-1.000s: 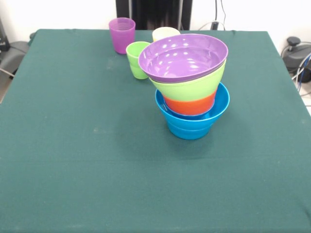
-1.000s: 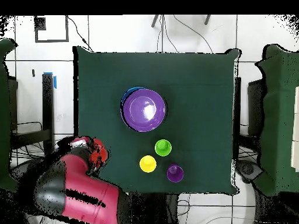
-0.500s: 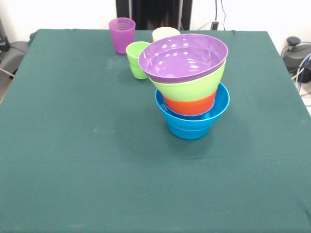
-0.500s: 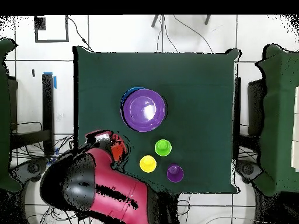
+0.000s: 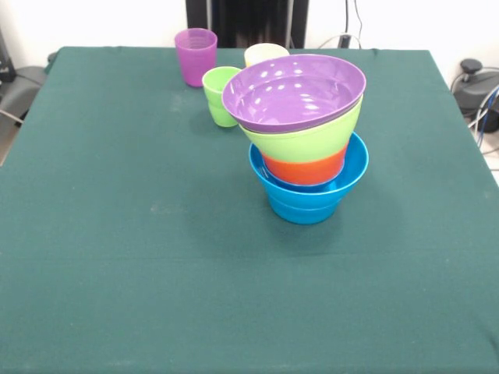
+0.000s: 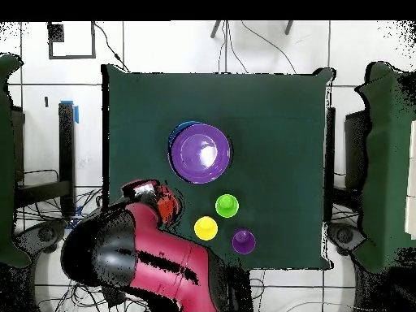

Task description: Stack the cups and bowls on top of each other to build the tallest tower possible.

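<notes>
The tower (image 5: 304, 140) stands right of the table's middle: a large purple bowl (image 5: 295, 89) on top, nested in a lime green bowl (image 5: 308, 142), then an orange bowl (image 5: 304, 169) and a light blue bowl (image 5: 306, 204) at the base. From above the tower (image 6: 200, 153) shows mostly purple. Three cups stand upright behind it: purple (image 5: 195, 54), green (image 5: 221, 95) and yellow (image 5: 265, 53), the yellow one partly hidden by the purple bowl. From above the green (image 6: 227, 205), yellow (image 6: 205, 228) and purple (image 6: 243, 240) cups cluster together. My gripper (image 6: 149, 193) shows only from above, left of the cups and apart from them.
A dark green cloth covers the table (image 5: 132, 234). My red and black arm (image 6: 150, 264) reaches over the table's corner in the overhead view. Cables and dark equipment (image 5: 475, 82) lie beyond the table's right edge.
In the overhead view my arm has swung right and onto the table's corner, toward the cups. The tower and cups have not moved.
</notes>
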